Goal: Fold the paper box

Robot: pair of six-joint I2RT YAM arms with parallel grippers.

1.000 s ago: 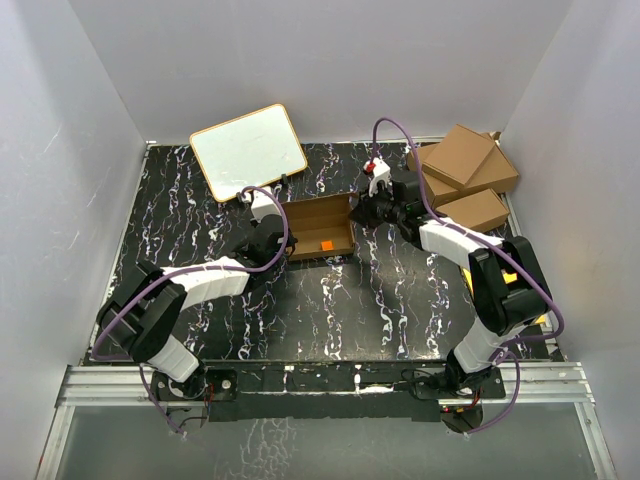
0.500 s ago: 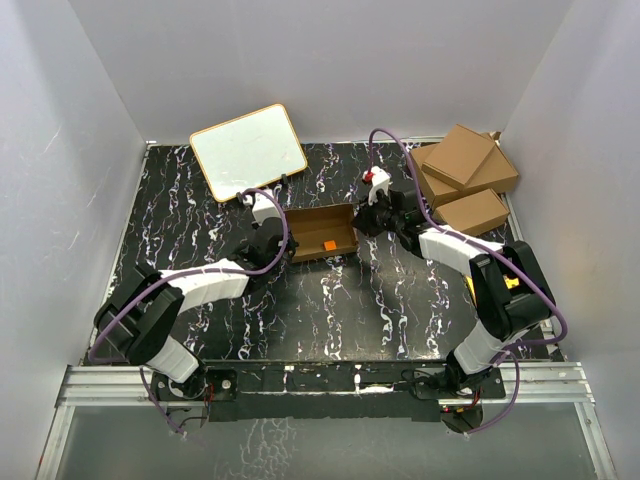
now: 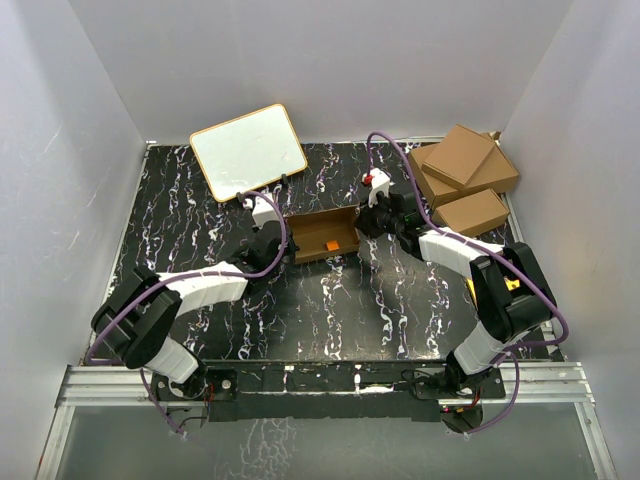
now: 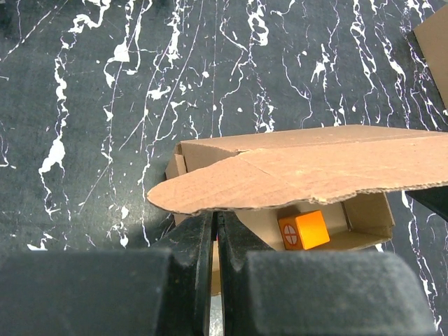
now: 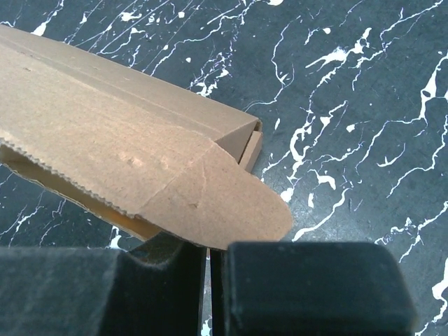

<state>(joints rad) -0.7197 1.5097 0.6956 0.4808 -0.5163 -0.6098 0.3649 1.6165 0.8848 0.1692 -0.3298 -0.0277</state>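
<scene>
As the paper box (image 4: 315, 168) lid overhangs both pairs of pressed-together jaws, an orange cube (image 4: 304, 229) sits half-hidden inside.

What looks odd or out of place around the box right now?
A small orange cube sits inside the paper box, under its partly raised lid. Closing the box now would likely trap the cube inside. The lid's free edge also looks ragged, not cleanly cut.
</scene>
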